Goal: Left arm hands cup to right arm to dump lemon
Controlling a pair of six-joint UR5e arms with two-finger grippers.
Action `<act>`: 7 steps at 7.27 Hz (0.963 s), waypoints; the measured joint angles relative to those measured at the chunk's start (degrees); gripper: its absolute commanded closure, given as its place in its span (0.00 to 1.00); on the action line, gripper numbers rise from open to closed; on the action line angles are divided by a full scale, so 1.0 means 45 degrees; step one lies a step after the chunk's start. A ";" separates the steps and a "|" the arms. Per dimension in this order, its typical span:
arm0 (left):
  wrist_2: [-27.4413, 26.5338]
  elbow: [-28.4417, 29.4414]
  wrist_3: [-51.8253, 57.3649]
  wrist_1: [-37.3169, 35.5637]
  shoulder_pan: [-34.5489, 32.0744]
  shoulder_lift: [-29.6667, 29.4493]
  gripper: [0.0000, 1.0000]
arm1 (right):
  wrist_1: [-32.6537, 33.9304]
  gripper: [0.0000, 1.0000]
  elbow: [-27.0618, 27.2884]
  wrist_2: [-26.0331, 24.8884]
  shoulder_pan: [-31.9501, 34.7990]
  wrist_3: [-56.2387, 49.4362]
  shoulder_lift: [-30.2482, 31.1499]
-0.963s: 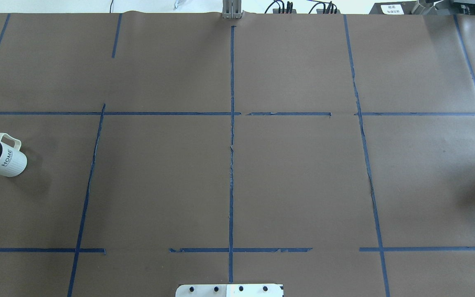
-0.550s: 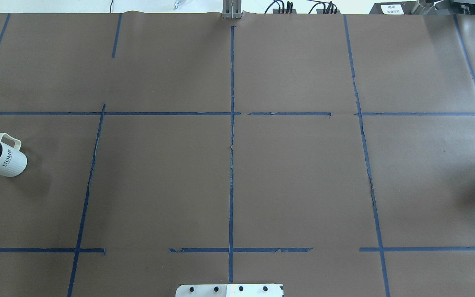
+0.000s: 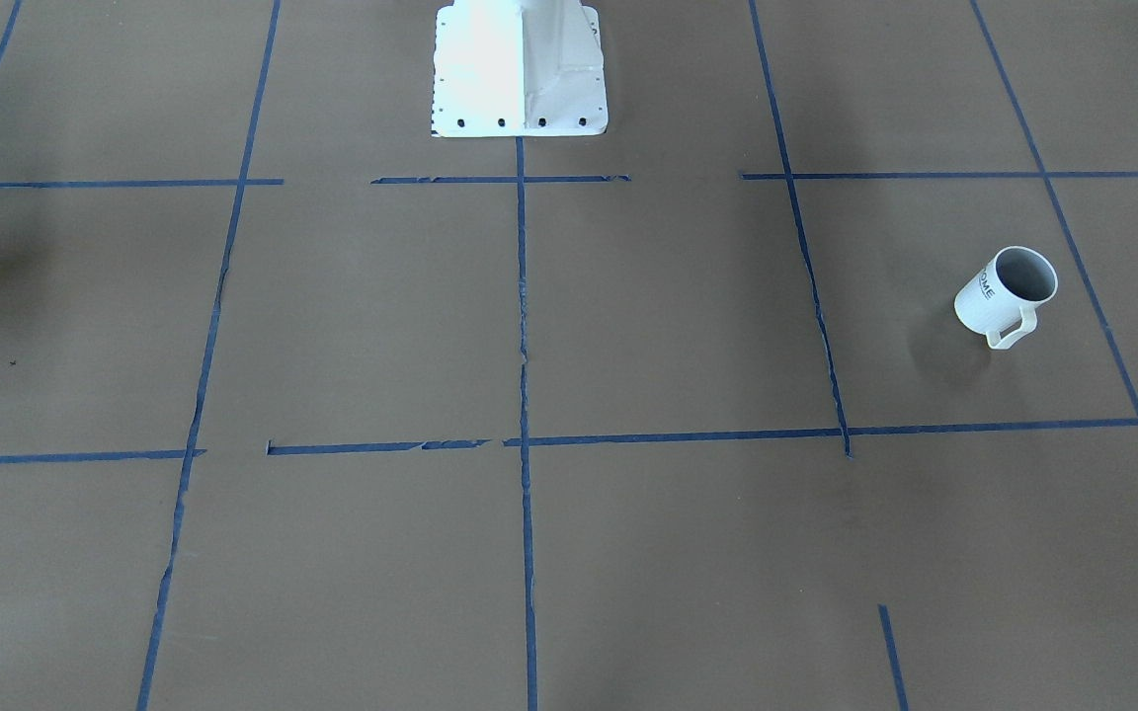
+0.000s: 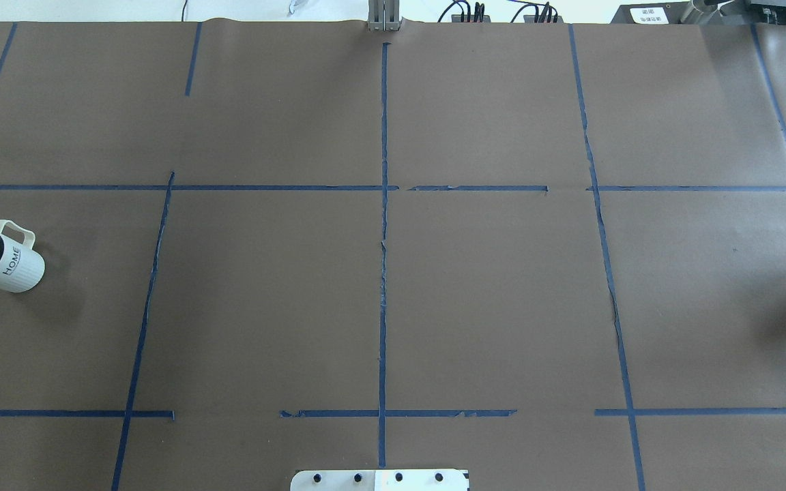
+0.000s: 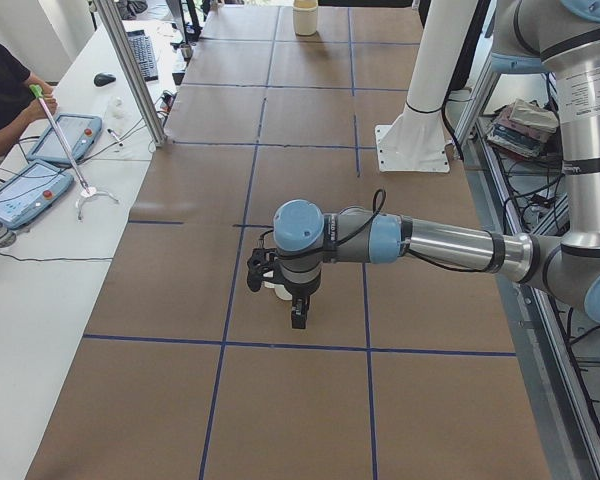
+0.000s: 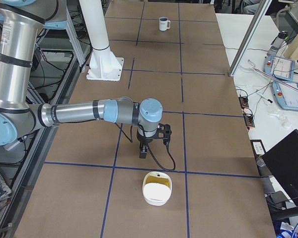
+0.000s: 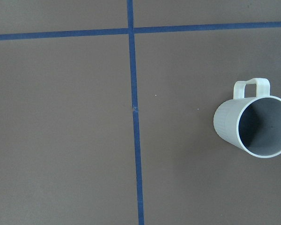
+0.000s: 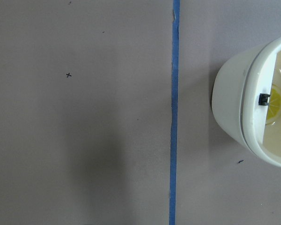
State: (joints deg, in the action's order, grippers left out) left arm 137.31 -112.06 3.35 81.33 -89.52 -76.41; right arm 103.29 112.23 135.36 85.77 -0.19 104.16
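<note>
The white cup (image 4: pixel 1 256) with "HOME" on its side stands at the table's left end, handle toward the far side. It also shows in the front-facing view (image 3: pixel 1007 293), the right side view (image 6: pixel 163 23) and the left wrist view (image 7: pixel 253 124), where its inside is plain grey. The left gripper (image 5: pixel 285 290) hangs high over the table, beside the cup, and mostly hides it. The right gripper (image 6: pixel 151 140) hangs over the table near a white container (image 6: pixel 157 188). Something yellow like a lemon slice (image 8: pixel 274 105) lies inside it. I cannot tell whether either gripper is open or shut.
The robot's white base (image 3: pixel 520 69) stands at the middle of the table's robot side. Blue tape lines (image 4: pixel 383 239) divide the brown table cover into squares. An operator (image 5: pixel 5 90) sits at a side desk with tablets. A metal post (image 5: pixel 130 70) stands at the table edge.
</note>
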 measured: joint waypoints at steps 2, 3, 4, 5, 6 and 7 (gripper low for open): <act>0.0057 0.0082 -0.0051 0.0014 0.0002 0.0069 0.00 | -0.0047 0.00 -0.0065 -0.0005 0.0002 -0.0001 0.0029; 0.0044 0.0174 -0.0070 -0.0012 0.0007 0.0038 0.00 | -0.0372 0.00 -0.0227 -0.0009 0.0017 0.0015 0.0058; 0.0000 0.0250 -0.0077 -0.0038 0.0009 -0.0023 0.00 | -0.0919 0.00 -0.0428 -0.0002 0.0028 0.0055 0.0165; -0.0027 0.0300 -0.0080 -0.0040 0.0009 -0.0047 0.00 | -0.1353 0.00 -0.0504 0.0033 0.0034 0.0093 0.0328; -0.0044 0.0320 -0.0081 -0.0034 0.0010 -0.0045 0.00 | -0.1550 0.00 -0.0509 0.0087 0.0040 0.0109 0.0425; -0.0051 0.0326 -0.0081 -0.0034 0.0010 -0.0032 0.00 | -0.1628 0.00 -0.0509 0.0129 0.0040 0.0116 0.0467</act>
State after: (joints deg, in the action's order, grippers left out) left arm 137.08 -110.59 2.99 81.18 -89.47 -76.55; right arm 95.96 109.94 135.94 85.95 0.34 106.26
